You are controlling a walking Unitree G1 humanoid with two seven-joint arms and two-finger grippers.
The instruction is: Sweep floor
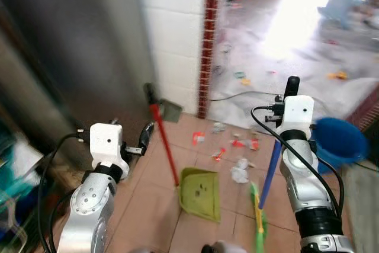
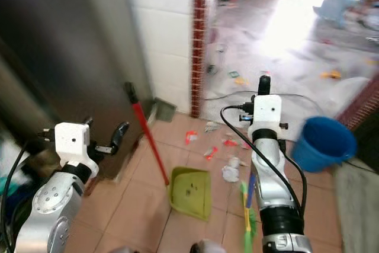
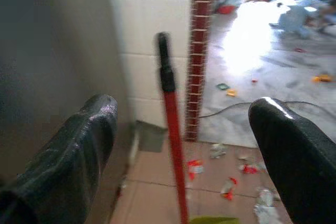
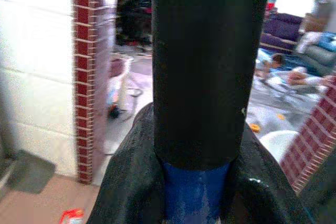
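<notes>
Hidden or unclear: the broom's [image 1: 269, 170] black top blocks the middle of the right wrist view; its green head [image 1: 258, 220] runs off the lower edge of the eye views. The eye views are blurred, so the litter [image 1: 237, 146] cannot be identified piece by piece.
Right end effector [image 1: 290, 90]: closed around the broom's blue shaft near the top; the shaft runs down to the floor [image 1: 148, 205] below it.
Left end effector [image 1: 147, 134]: fingers [image 3: 79, 150] spread wide, holding nothing, raised near a grey metal door [image 1: 77, 51].
Dustpan [image 1: 200, 194]: green, on the floor between the two end effectors; its red handle [image 3: 173, 129] stands just ahead of the left one. Dark specks inside, too small to tell.
Bucket [image 1: 337, 140]: blue, beside the right end effector; contents not visible.
Litter: red and white scraps on the tiles beyond the dustpan, ahead of both end effectors.
</notes>
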